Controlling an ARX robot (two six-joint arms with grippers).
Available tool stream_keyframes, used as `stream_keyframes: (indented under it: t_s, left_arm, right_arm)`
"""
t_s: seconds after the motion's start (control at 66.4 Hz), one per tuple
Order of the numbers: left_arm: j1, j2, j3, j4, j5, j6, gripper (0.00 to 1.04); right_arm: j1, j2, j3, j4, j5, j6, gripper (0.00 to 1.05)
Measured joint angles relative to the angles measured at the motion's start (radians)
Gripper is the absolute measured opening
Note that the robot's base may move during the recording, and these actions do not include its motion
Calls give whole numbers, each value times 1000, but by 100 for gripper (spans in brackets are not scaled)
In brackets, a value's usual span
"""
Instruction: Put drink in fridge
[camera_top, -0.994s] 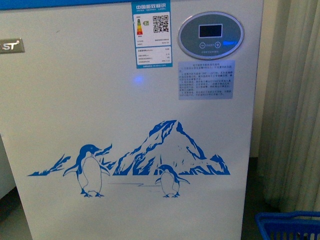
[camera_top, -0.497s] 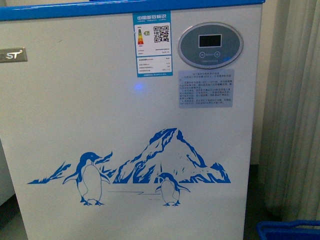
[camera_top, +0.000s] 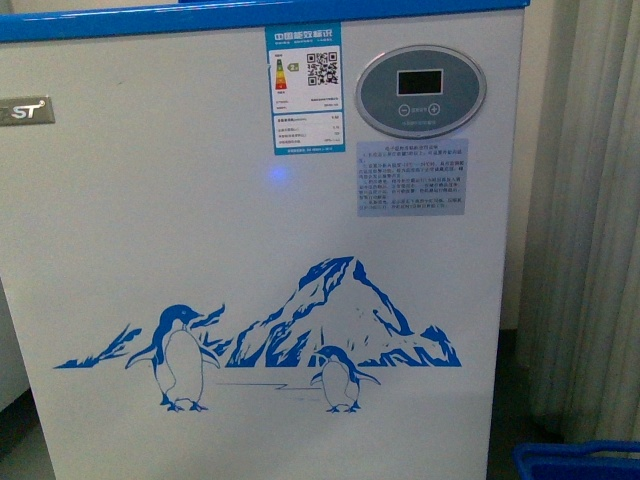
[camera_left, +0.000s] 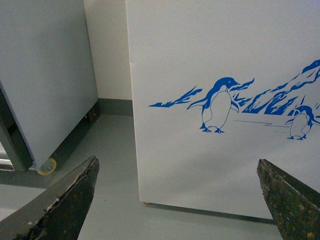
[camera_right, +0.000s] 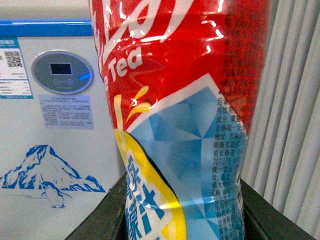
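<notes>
The fridge (camera_top: 250, 230) is a white chest cooler with a blue top rim, a blue penguin-and-mountain decal and an oval grey display (camera_top: 421, 90); it fills the front view. Its lid is out of view. My left gripper (camera_left: 177, 200) is open and empty, low by the fridge's front lower corner (camera_left: 200, 165), its dark fingers (camera_left: 70, 200) wide apart. My right gripper (camera_right: 182, 210) is shut on the drink bottle (camera_right: 185, 100), a red, blue and yellow tea bottle that fills the right wrist view. The fridge (camera_right: 55, 125) stands behind it there. Neither arm shows in the front view.
A tall plain grey-white cabinet on casters (camera_left: 45, 85) stands beside the fridge, with a floor gap and wall between. Pale curtains (camera_top: 590, 220) hang at the fridge's right side. A blue basket rim (camera_top: 580, 460) shows on the floor there.
The front view has tilted up slightly: the fridge's blue top rim came into view and the decal sits lower. Since half a second ago nothing has visibly moved.
</notes>
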Motion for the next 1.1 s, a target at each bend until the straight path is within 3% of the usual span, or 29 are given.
stream_keyframes:
  t_s: [1.099]
  left_arm:
    - [0,0,0,0,0,0,97]
  right_arm:
    - [1,1,-3,0,4,-12,38]
